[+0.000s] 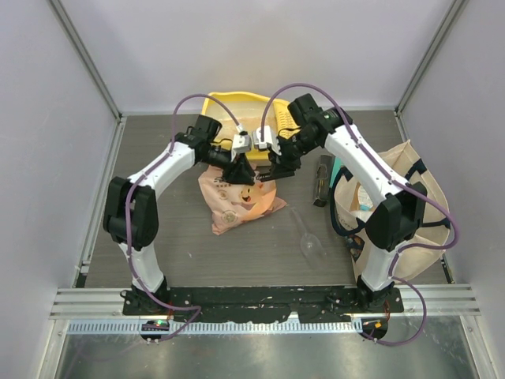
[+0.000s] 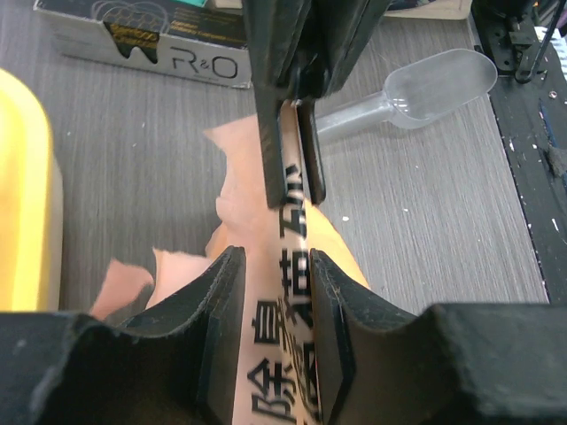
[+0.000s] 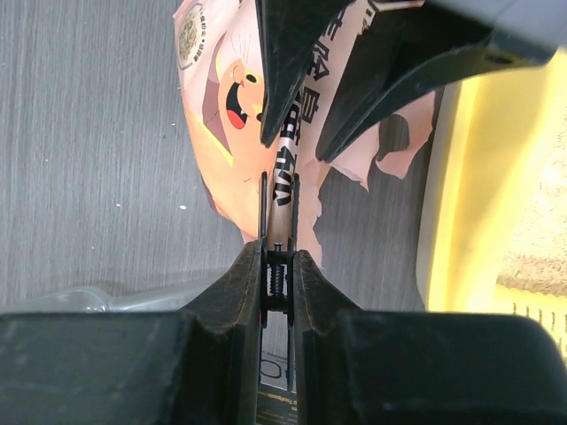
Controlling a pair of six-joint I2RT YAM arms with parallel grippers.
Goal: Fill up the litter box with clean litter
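Observation:
The peach-orange bag of clean litter (image 1: pixel 237 204) lies on the table in front of the yellow litter box (image 1: pixel 229 103), its torn top edge raised. My left gripper (image 2: pixel 276 261) is open, its fingers standing either side of the bag's printed top strip (image 2: pixel 283 354). My right gripper (image 3: pixel 279 252) is shut on a thin black two-bladed spring tool (image 3: pixel 279 199) whose blades straddle the same strip. The two grippers face each other over the bag (image 3: pixel 221 97). Beige granules (image 3: pixel 540 221) show inside the litter box (image 3: pixel 461 195).
A clear plastic scoop (image 1: pixel 310 243) lies right of the bag, and a dark printed carton (image 1: pixel 323 180) lies beyond it. A cream canvas tote (image 1: pixel 402 197) stands against the right arm's base. Grey walls close in the table on three sides.

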